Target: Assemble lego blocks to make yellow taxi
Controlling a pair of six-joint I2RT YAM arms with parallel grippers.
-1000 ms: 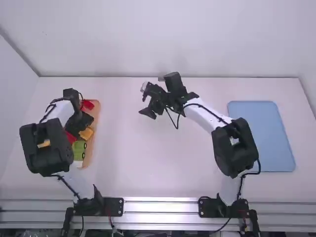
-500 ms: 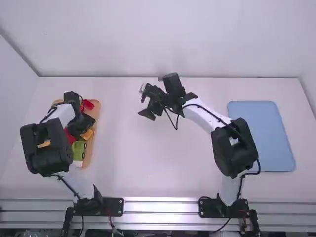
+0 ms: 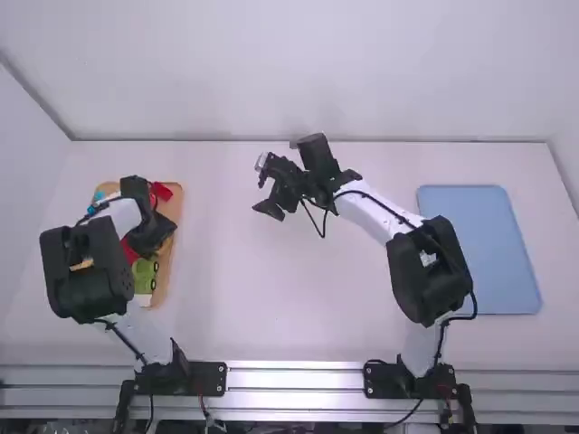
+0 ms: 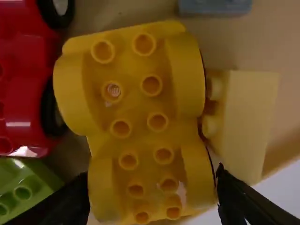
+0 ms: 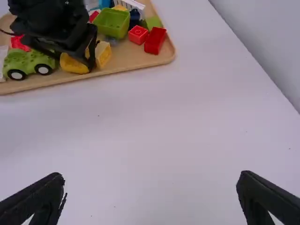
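Observation:
My left gripper (image 3: 152,237) is low over the wooden tray at the table's left. In the left wrist view, the yellow car base (image 4: 140,122), with studs and rounded wheel arches, lies between the two fingers of my left gripper (image 4: 152,192), which close against the sides of its near end. A pale yellow block (image 4: 248,122) is right beside the base. Part of the yellow base (image 5: 74,63) also shows under the left gripper in the right wrist view. My right gripper (image 3: 261,186) hangs open above mid-table, nothing between its fingers (image 5: 151,197).
The wooden tray (image 5: 164,60) also holds a red car base (image 4: 28,84), a green car base (image 5: 28,63), a green open-topped piece (image 5: 112,22), red bricks (image 5: 155,40) and a grey piece (image 4: 215,5). A blue mat (image 3: 479,249) lies at the right.
In the high view my left gripper has shifted slightly toward the camera over the tray, covering the orange-yellow piece seen beside it earlier. The right arm has hardly moved.

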